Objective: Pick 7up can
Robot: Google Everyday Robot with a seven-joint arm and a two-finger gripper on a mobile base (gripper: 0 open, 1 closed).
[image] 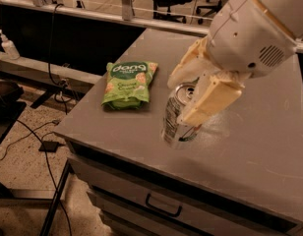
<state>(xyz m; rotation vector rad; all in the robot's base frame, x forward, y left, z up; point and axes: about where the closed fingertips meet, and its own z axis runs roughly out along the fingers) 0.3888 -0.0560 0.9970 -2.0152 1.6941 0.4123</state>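
The 7up can [174, 118], silver-white with green markings and a silver top, is tilted and held just above the grey table [250, 146] near its front edge. My gripper [183, 102] comes down from the upper right and is shut on the can. One cream finger [210, 98] lies across the can's right side and the other sits behind its top. The large white arm housing [252, 31] is above it.
A green chips bag [128, 83] lies flat on the table to the left of the can. A drawer handle [163, 205] is on the cabinet front below. Cables and a dark stand leg are on the floor at left. Office chairs stand behind the table.
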